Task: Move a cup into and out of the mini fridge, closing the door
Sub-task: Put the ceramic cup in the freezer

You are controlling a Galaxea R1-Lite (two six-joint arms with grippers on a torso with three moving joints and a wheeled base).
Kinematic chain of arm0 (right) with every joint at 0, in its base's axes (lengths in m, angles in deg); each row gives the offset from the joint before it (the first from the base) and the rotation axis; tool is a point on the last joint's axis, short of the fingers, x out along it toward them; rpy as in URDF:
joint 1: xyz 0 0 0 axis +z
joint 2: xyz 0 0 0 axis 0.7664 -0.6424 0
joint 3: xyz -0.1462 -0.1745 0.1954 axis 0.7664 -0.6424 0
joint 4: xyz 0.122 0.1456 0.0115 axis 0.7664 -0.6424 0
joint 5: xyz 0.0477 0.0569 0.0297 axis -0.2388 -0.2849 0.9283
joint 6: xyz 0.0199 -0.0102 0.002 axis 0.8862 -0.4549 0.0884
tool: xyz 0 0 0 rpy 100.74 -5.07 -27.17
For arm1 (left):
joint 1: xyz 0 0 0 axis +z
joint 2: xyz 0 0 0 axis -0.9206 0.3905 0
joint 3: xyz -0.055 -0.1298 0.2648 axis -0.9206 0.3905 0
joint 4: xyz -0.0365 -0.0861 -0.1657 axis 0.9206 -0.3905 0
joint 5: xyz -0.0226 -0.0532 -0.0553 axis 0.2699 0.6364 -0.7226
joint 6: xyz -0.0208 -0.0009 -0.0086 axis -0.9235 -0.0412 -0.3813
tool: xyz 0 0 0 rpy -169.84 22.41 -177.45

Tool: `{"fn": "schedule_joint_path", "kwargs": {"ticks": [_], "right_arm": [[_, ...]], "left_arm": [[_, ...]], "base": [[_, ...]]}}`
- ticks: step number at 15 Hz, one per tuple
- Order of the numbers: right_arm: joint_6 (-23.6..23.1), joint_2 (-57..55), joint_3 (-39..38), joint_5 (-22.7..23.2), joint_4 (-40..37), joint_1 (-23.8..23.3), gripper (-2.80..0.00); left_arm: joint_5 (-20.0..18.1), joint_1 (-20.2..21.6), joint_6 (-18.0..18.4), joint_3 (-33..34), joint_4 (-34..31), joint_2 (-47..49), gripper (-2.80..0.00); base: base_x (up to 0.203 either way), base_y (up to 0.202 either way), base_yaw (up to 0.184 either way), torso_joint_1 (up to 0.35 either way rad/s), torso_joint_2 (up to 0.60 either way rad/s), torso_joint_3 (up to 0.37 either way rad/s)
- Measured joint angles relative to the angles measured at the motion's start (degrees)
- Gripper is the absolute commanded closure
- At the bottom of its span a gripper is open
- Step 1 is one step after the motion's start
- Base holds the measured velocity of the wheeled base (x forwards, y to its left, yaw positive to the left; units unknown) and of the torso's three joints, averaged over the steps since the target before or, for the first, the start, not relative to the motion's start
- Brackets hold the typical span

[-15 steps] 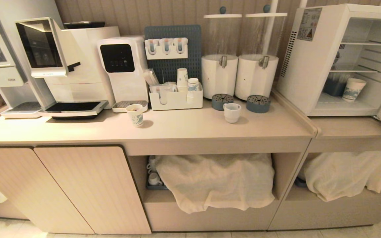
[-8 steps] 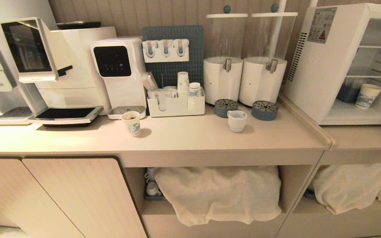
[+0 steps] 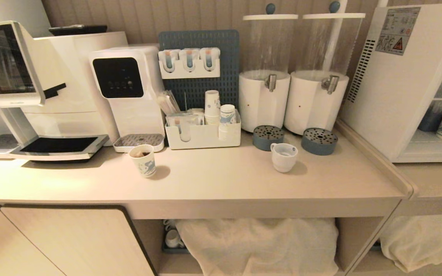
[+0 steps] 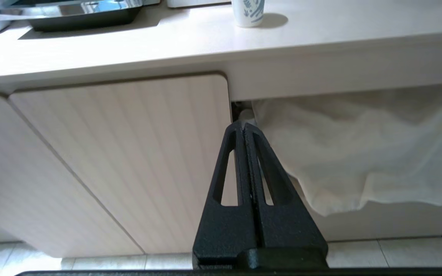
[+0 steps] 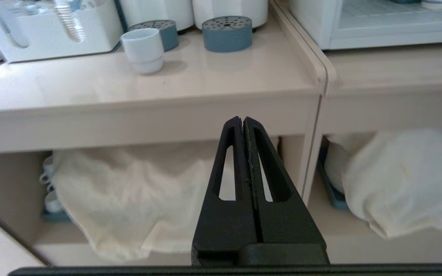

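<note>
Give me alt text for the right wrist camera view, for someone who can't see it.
The right gripper, shut and empty, hangs below the counter's front edge. On the counter stands the cup, apart from it, before two blue drip trays. The mini fridge stands open at the far right; white cloths drape the shelves below.

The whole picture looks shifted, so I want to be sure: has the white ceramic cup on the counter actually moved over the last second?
No. The cup stands in the same spot beside the left blue drip tray; only the camera moved.
</note>
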Motion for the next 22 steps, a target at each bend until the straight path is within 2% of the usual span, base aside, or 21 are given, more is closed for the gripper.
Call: {"fn": "schedule_joint_path", "kwargs": {"ticks": [6,8,12,14,17,20,22], "right_arm": [[0.10,0.07,1.80,-0.37,0.64,-0.02,0.00],[-0.03,0.07,8.48,-0.35,-2.92,-0.02,0.00],[0.02,-1.68,32.19,1.56,-20.14,-0.02,0.00],[2.12,-7.19,42.28,0.08,-26.71,0.25,0.00],[7.31,-21.00,53.11,-6.59,-30.81,1.69,0.00],[12.86,-36.38,58.43,-11.71,-32.00,2.66,0.00],[14.80,-45.32,58.52,-11.73,-30.49,1.79,0.00]], "left_arm": [[0.06,0.06,-0.51,0.10,0.11,0.00,0.00],[0.11,0.04,-0.67,0.10,0.06,0.00,0.00],[0.04,0.04,-0.67,0.09,0.02,0.00,0.00],[0.09,0.04,-0.69,0.08,0.03,0.00,0.00],[-0.11,0.00,-0.54,0.07,0.02,0.00,0.00],[-0.11,0.06,-0.49,0.07,0.01,0.00,0.00],[-0.08,0.04,-0.36,0.05,0.00,0.00,0.00]], "base": [[0.016,0.000,0.000,0.000,0.00,0.000],[0.000,0.000,0.000,0.000,0.00,0.000],[0.000,0.000,0.000,0.000,0.00,0.000],[0.000,0.000,0.000,0.000,0.00,0.000],[0.000,0.000,0.000,0.000,0.00,0.000],[0.000,0.000,0.000,0.000,0.00,0.000],[0.000,0.000,0.000,0.000,0.00,0.000]]}}
